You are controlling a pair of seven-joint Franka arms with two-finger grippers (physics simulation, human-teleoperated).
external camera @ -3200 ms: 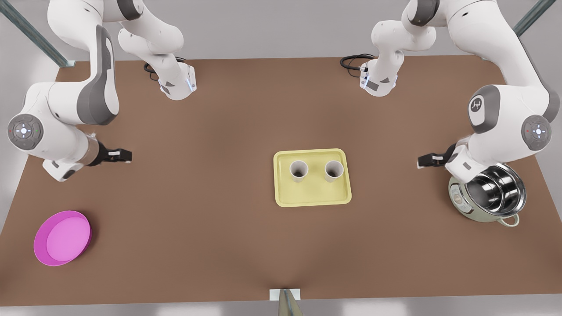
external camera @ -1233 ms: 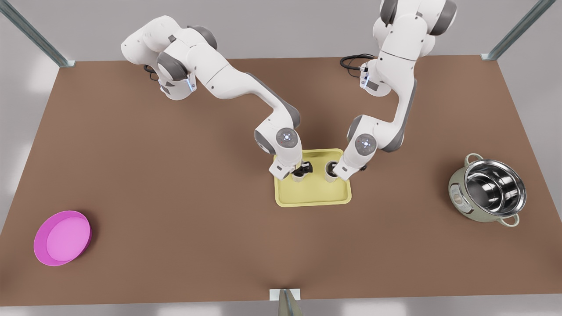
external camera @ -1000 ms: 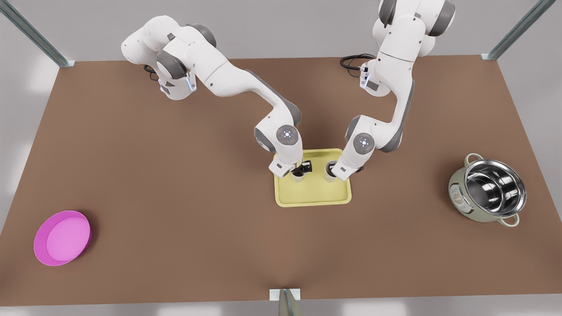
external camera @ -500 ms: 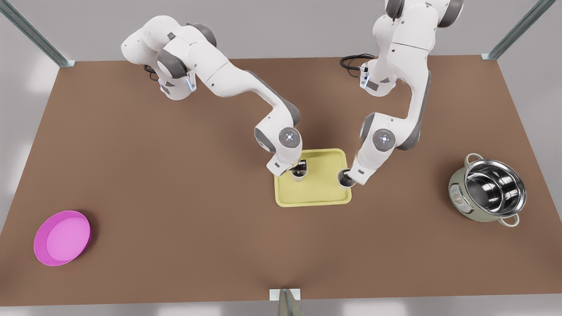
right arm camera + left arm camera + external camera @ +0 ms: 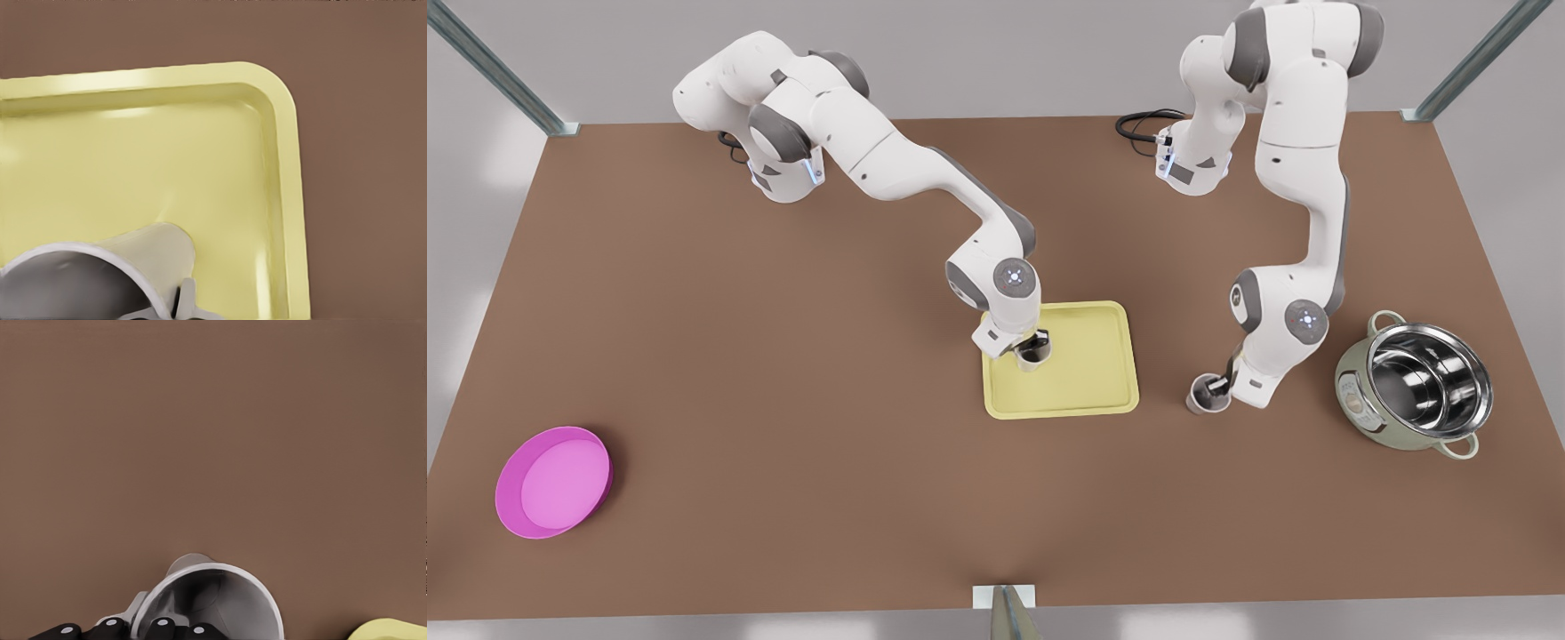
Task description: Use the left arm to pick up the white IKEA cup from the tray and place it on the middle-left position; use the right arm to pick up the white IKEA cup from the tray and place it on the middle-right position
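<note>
Pinching the wall of one white cup (image 5: 1209,394) between its fingers, the left gripper (image 5: 1221,384) holds it over bare brown tabletop between the tray (image 5: 1085,378) and a steel pot (image 5: 1423,382), on the front view's right; this is probably its placing spot, though whether the cup touches the table cannot be told. The right gripper (image 5: 1037,339) appears clamped on the rim of the second white cup (image 5: 1033,352), which is at the pale yellow tray's far corner, apparently for lifting. No brand mark or writing is readable on either cup or the tray.
</note>
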